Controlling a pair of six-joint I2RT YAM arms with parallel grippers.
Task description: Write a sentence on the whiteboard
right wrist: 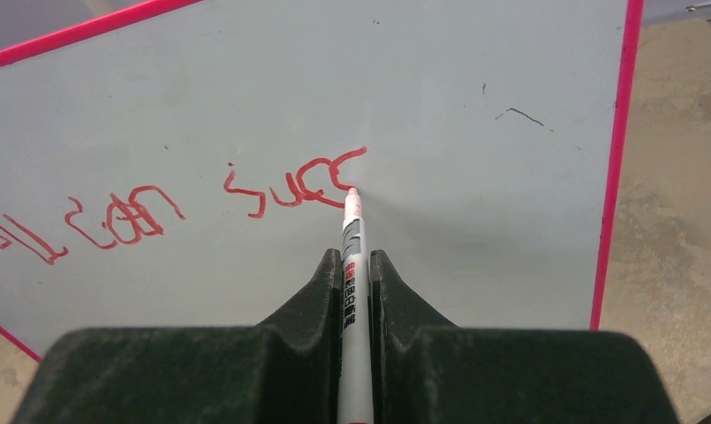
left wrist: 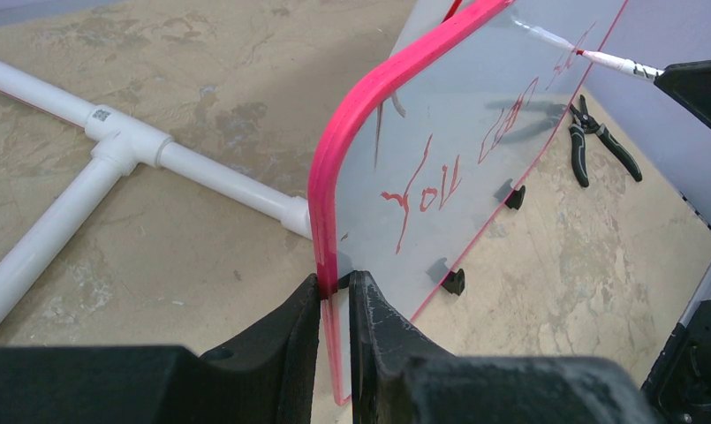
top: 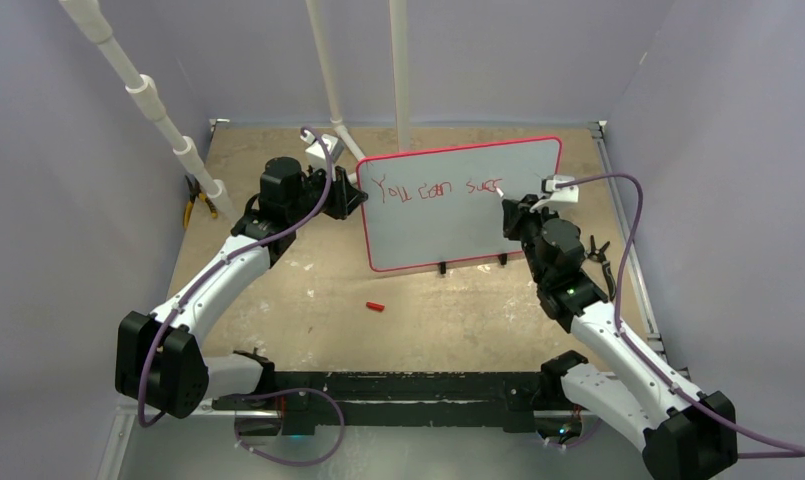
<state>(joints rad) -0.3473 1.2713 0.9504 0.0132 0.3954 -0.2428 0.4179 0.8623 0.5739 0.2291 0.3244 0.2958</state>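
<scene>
Nearest the arms, a small red marker cap [top: 376, 307] lies alone on the worn tan tabletop [top: 308, 290], about midway between its left and right edges and well in front of the board.

Behind it, in the far half of the tabletop, stands the whiteboard [top: 478, 225]. It is a large white rectangle with rounded corners and a thin red-pink frame, upright on small black feet [top: 441, 268].

The left gripper [left wrist: 336, 287] grips the board's left edge high up, its black fingers [left wrist: 290, 336] pinched on the frame from either side with only the board's thickness between them.

The right gripper [right wrist: 355, 261] is at the board's right half, its jaws almost fully together around a slim white marker [right wrist: 352, 231] with a red tip. The barrel runs straight out between the fingers, and the tip seems to touch the board face just after the last letter.

The sentence [right wrist: 290, 190], in thin uneven red handwriting, runs across the upper part of the board from the left. It reads "you can succ", though the final strokes are hard to make out from overhead.

Black-handled pliers [left wrist: 599, 141] lie on the tabletop to the right of the board near the right edge. A yellow-handled tool [top: 196, 207] rests at the left edge. White plastic pipes [left wrist: 122, 146], joined with a tee fitting, lie along the far side behind the board.
</scene>
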